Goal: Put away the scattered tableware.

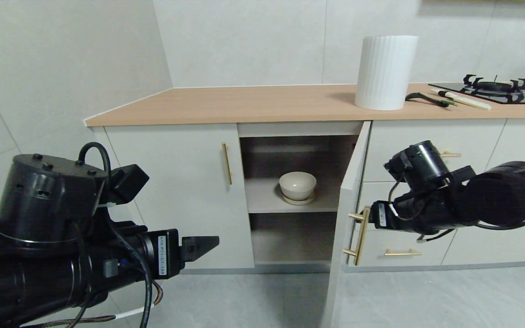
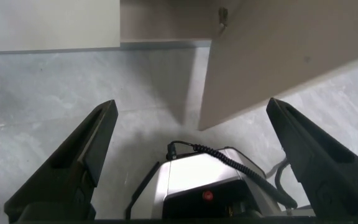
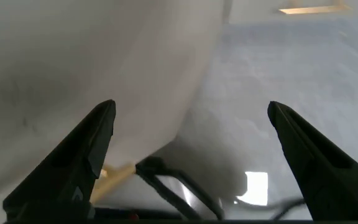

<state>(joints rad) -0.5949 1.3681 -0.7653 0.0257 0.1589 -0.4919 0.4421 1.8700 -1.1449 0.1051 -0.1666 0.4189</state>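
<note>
A cream bowl [image 1: 297, 184] sits on a small plate [image 1: 298, 200] on the middle shelf of the open cabinet [image 1: 290, 200]. The cabinet door [image 1: 350, 200] stands swung outward. My right gripper [image 1: 368, 217] is against the door's outer face by its gold handle [image 1: 359, 236]. Its wrist view shows the gripper [image 3: 191, 107] open, with the door [image 3: 92, 68] and the handle [image 3: 118, 173] close to one finger. My left gripper [image 1: 208, 243] hangs low in front of the closed left door. It is open [image 2: 191, 106] with nothing in it, above the floor and the door's lower edge [image 2: 278, 62].
On the wooden counter [image 1: 244, 102] stand a tall white ribbed canister [image 1: 384, 72], a dark-handled utensil [image 1: 426, 98] and a pale utensil [image 1: 465, 100] beside the stove [image 1: 499, 89]. Drawers with gold handles [image 1: 401, 252] lie right of the open door. Grey floor [image 1: 267, 296] lies below.
</note>
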